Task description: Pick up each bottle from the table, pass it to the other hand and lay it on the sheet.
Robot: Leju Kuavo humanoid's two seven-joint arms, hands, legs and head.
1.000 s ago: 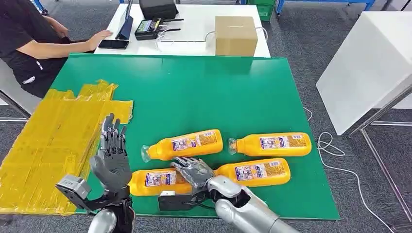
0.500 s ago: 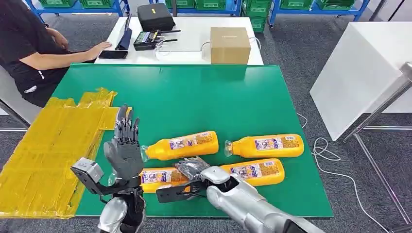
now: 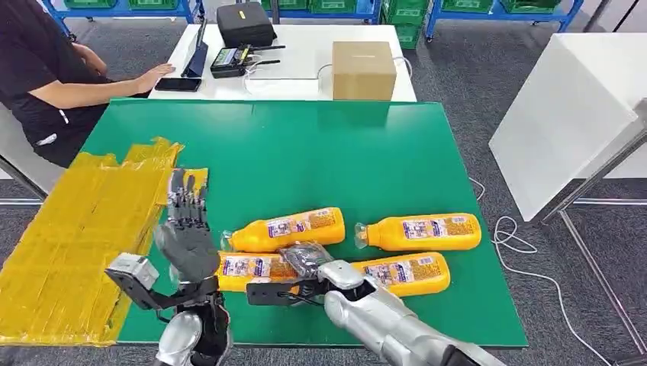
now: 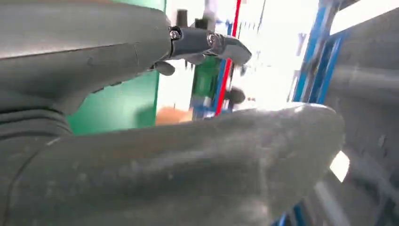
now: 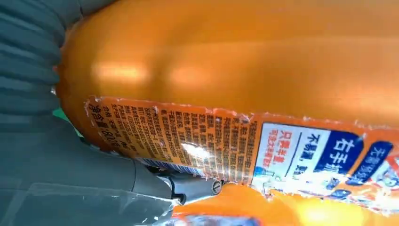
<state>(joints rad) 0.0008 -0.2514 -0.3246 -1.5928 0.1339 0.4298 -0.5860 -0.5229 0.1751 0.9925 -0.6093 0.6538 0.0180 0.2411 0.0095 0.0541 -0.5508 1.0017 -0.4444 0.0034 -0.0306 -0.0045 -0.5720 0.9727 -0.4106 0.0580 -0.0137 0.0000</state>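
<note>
Four orange bottles are on their sides at the green counter (image 3: 320, 145), all with caps pointing toward the yellow sheet (image 3: 76, 236) that covers the counter's left end. The robot's right hand (image 3: 305, 259) is down on the near-left bottle (image 3: 248, 268), dark fingers curled over its body; the right wrist view shows that bottle's label (image 5: 263, 150) pressed close against the hand, so it grips the bottle, which is at the counter's near edge. Whether the bottle is off the surface I cannot tell. Just beyond it lies the second bottle (image 3: 286, 227), and to the right the far-right bottle (image 3: 420, 231) and the near-right bottle (image 3: 400, 272), the last just beside the right arm.

The left hand (image 3: 185, 236) stands upright at the sheet's edge, palm facing back toward the robot's head, fingers straight and apart, holding nothing.

Behind the counter a white desk (image 3: 305, 53) carries a cardboard box (image 3: 364, 69), a black case (image 3: 246, 24) and a phone (image 3: 178, 85). A person (image 3: 46, 76) in black sits at the left with a hand resting on the desk.
</note>
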